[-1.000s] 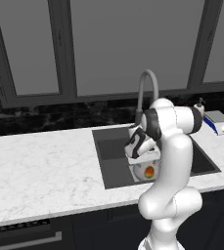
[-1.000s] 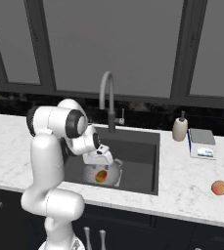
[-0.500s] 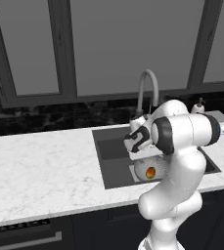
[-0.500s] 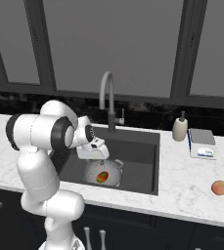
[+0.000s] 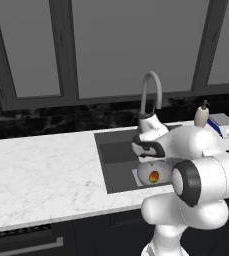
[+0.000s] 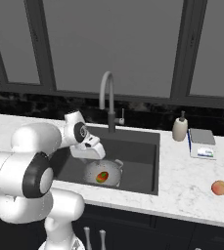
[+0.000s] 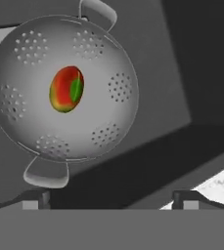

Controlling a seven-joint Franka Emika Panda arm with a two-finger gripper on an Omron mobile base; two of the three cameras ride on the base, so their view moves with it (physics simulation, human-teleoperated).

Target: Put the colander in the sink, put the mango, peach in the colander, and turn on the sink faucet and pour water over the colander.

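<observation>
Change: gripper [image 7: 111,199] lifted off the colander [image 7: 62,88] since a second ago, arm swung nearer the base.
Gripper: jaws wide apart, empty, above the sink [image 6: 138,149].
Mango [image 7: 66,89]: inside colander, on sink floor.
Peach [image 6: 219,187]: on counter [image 6: 191,183], right of sink.

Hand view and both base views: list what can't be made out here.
- Sink, left base view: right part covered by the arm.
- Colander, right base view: holes too small to see.
- Gripper, hand view: fingertips barely rise above the bottom edge.
- Faucet lever, right base view: too small to read its position.
</observation>
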